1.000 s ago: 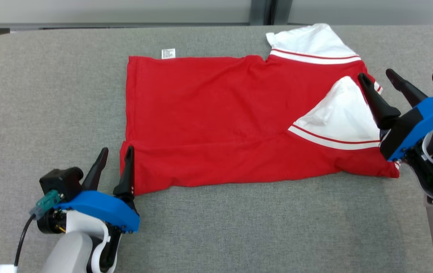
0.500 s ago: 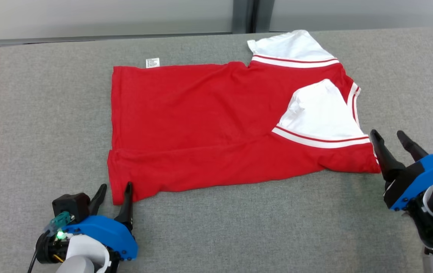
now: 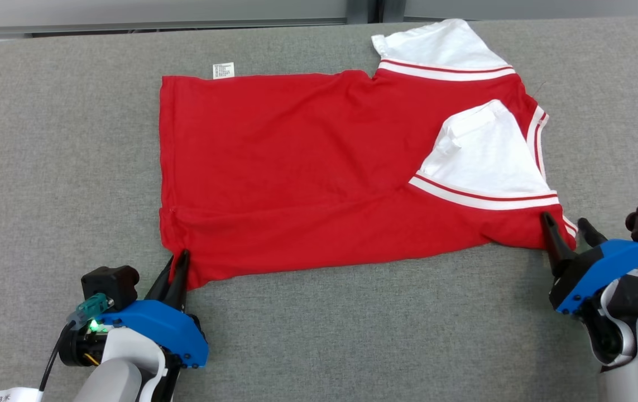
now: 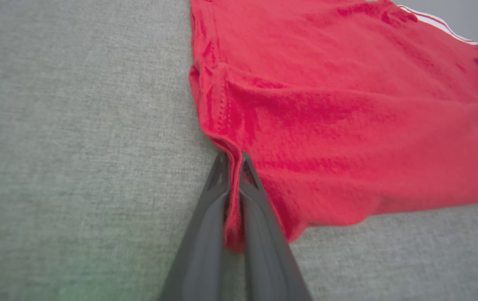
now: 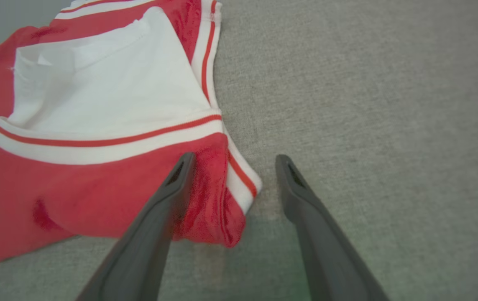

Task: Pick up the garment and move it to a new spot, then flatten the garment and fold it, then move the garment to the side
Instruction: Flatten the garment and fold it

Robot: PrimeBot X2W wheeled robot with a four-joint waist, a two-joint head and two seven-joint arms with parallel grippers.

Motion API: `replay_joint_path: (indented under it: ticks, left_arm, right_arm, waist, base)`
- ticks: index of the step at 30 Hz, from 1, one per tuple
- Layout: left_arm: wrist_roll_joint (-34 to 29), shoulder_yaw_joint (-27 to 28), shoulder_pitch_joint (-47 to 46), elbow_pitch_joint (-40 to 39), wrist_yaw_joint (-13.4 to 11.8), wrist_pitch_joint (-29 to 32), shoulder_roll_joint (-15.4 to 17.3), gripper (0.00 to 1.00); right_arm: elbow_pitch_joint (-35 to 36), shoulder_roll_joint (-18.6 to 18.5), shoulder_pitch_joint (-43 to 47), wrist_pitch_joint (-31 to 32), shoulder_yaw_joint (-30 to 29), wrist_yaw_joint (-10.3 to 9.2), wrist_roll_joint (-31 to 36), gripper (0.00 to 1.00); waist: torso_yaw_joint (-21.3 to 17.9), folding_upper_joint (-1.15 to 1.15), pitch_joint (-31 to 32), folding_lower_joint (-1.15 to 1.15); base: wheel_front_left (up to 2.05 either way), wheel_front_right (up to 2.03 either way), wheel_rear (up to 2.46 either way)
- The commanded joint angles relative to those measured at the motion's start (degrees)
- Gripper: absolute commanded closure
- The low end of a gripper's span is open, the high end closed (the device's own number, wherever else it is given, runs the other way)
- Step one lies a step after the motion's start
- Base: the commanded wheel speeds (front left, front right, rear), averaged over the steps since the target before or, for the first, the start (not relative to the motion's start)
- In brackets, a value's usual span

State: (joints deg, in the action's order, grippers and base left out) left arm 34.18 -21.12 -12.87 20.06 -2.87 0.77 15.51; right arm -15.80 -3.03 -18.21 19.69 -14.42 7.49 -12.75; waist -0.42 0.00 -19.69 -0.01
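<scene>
My left jaws, lately apart, now clamp the hem corner of the garment (image 3: 296, 167) — my right jaws straddle its shoulder corner, still apart, so folding waits.

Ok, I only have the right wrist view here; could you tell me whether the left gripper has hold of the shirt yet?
Observer: Yes, the left gripper is shut on the red shirt, pinching its near hem corner.
Operator: Thank you. Is that hem end lying flat?
Observer: Mostly; the left wrist view shows a low fold running across the cloth from near the pinched corner.
Operator: And is there anything at the far hem corner?
Observer: A small white label sticks out past the edge there onto the grey table.
</scene>
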Motion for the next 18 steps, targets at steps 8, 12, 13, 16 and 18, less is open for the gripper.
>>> replay_joint_path:
  ticks: [8,12,13,16,18]
  left_arm:
    - [0.20,-1.27,-0.04,1.29,0.65,0.15,-0.35,1.00]
    - [0.64,-0.80,1.04,0.54,0.68,-0.24,0.35,1.00]
    - [0.69,-0.58,1.42,-0.01,0.55,-0.14,0.73,1.00]
    - [1.23,-0.11,3.04,-2.03,0.03,0.99,2.09,1.00]
    - [1.54,0.03,4.80,-3.89,-0.50,2.25,3.18,1.00]
  right_arm:
    - [-5.24,0.53,-0.34,1.02,3.62,0.08,-0.14,1.00]
    - [-2.40,0.11,0.91,-0.66,2.85,0.06,0.28,1.00]
    - [-1.27,0.00,1.35,-0.86,2.50,0.01,0.50,1.00]
    - [2.22,0.05,3.92,0.63,2.28,0.01,0.84,1.00]
    - [4.73,-0.02,5.67,2.18,2.15,0.01,0.64,1.00]
  waist:
    - [0.92,0.00,0.61,0.01]
    - [0.68,0.00,2.08,0.01]
    - [0.55,0.00,2.60,0.01]
    - [0.09,0.00,4.41,0.01]
    - [-0.27,0.00,5.63,0.01]
  base:
    - [0.00,0.00,0.00]
    - [0.00,0.00,0.00]
    - [0.00,0.00,0.00]
    - [0.00,0.00,0.00]
    - [0.00,0.00,0.00]
